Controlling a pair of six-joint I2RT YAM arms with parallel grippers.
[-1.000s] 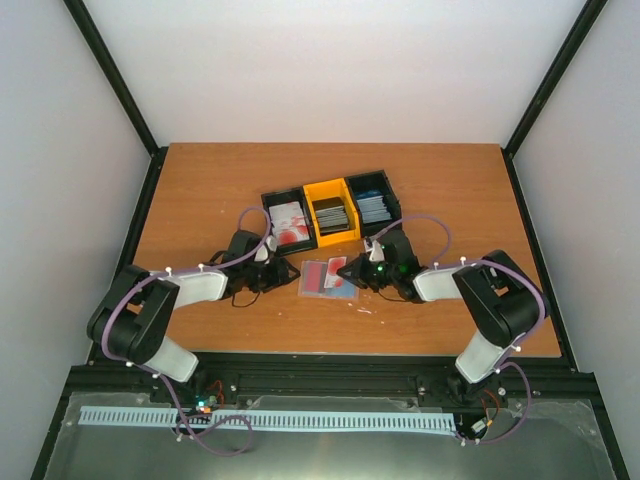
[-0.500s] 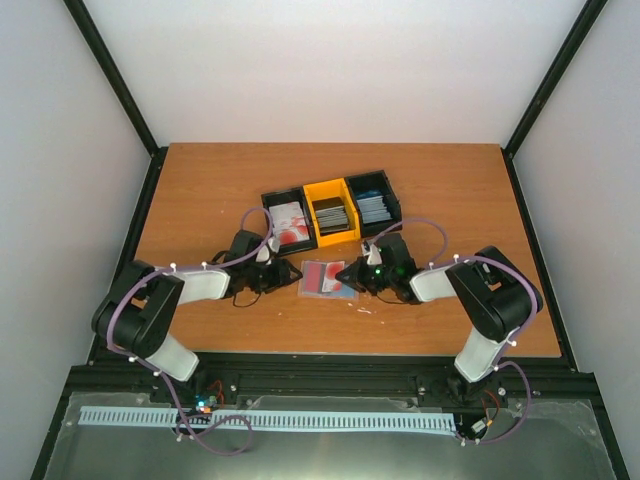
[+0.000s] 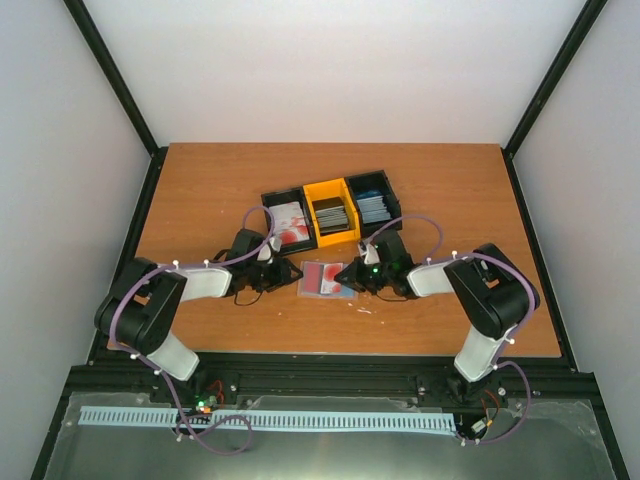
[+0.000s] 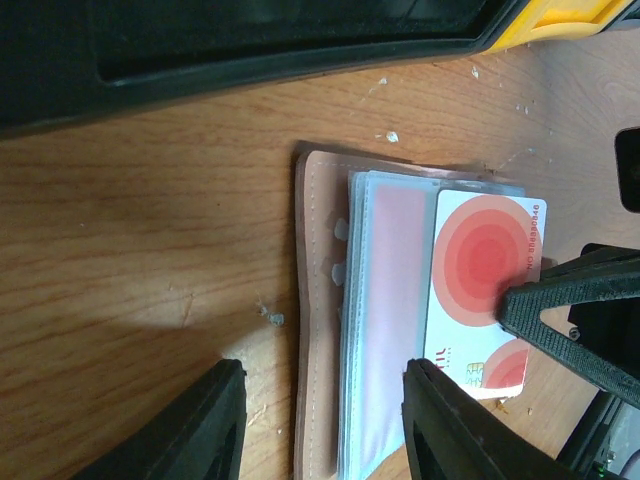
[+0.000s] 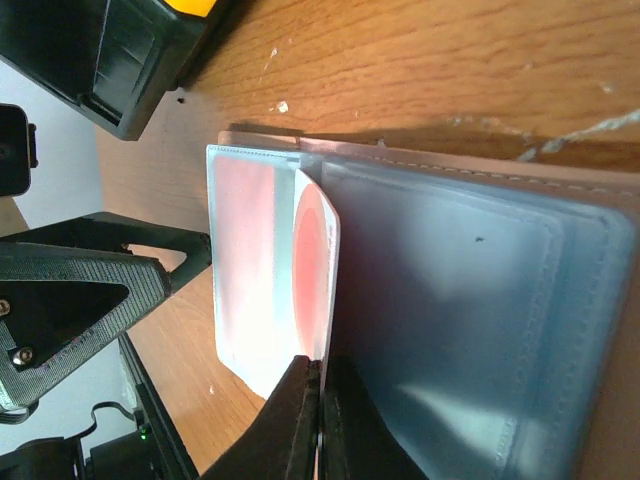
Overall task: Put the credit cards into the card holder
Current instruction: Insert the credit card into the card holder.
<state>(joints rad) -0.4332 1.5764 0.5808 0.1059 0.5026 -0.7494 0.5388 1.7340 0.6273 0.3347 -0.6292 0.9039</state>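
Observation:
The card holder [image 3: 324,279] lies open on the table between my two grippers, brown leather with clear sleeves [image 4: 385,300]. My right gripper [image 5: 320,375] is shut on a white card with red circles [image 5: 318,270] and holds it edge-on over the holder's sleeves; the same card [image 4: 485,285] lies across the sleeves in the left wrist view. My left gripper [image 4: 320,400] is open, low over the holder's left edge, one finger on each side of it. More white-and-red cards [image 3: 290,225], dark cards [image 3: 331,214] and blue cards [image 3: 373,206] sit in the bins.
A three-part bin row stands behind the holder: black left [image 3: 274,203], yellow middle [image 3: 331,190], black right [image 3: 372,182]. Small white crumbs [image 4: 270,317] dot the wooden table. Black frame posts edge the table.
My right gripper has shifted slightly left toward the card holder with the card. The left arm has barely moved.

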